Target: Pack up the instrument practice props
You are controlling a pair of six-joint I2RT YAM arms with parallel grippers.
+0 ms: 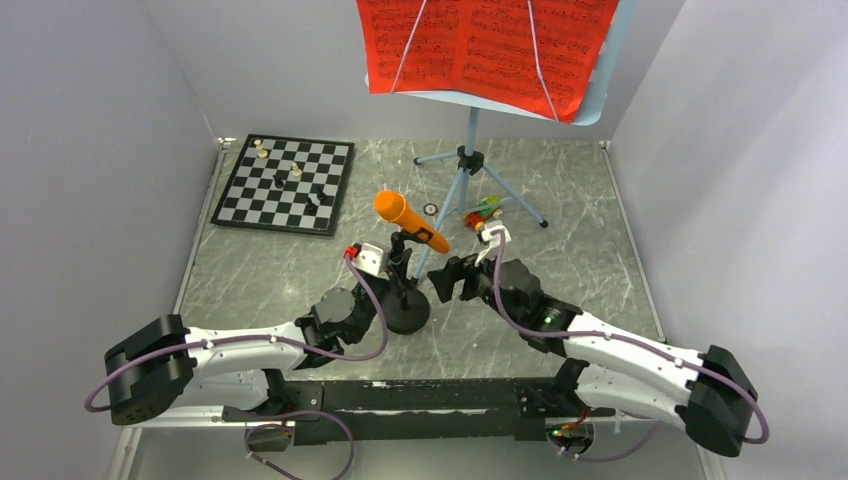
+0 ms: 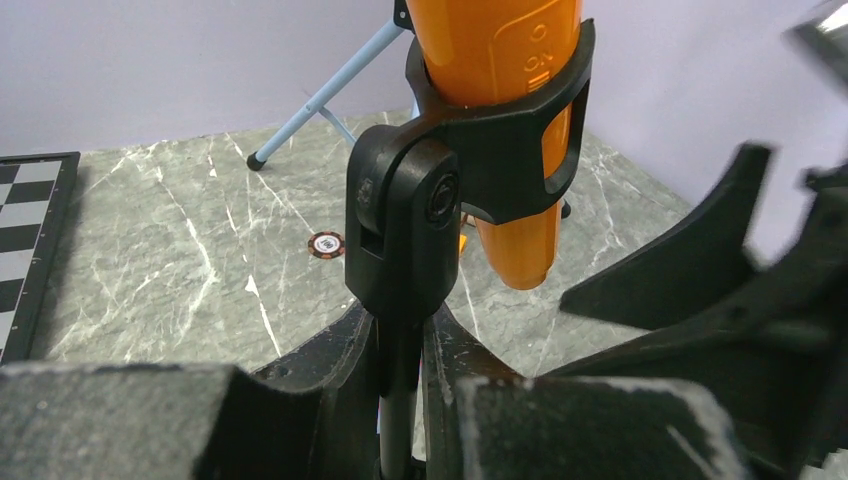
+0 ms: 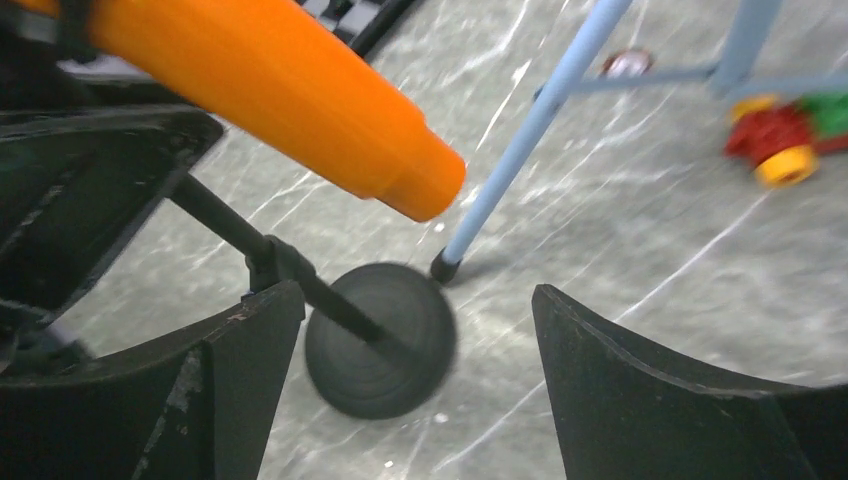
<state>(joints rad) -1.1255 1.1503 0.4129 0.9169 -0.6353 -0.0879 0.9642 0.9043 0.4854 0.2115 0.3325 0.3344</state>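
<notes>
The mic sat tilted in its black clip, on a thin post with a round base. The base was down on the counter, just beside the foot of the music stand's near leg. The left fingers were pinched shut on the post right under the clip, so that arm had hold of the mic's stand. The right fingers were spread wide with nothing in them. They hovered well above the counter near the mic's lower end, on the same near side of the music stand. The music stand was upright at the back, with the red sheets spread across its tray. A toy car lay by its right leg, and a little round chip sat between its legs. The chessboard was off to the left of the music stand, with a few pieces on it.
</notes>
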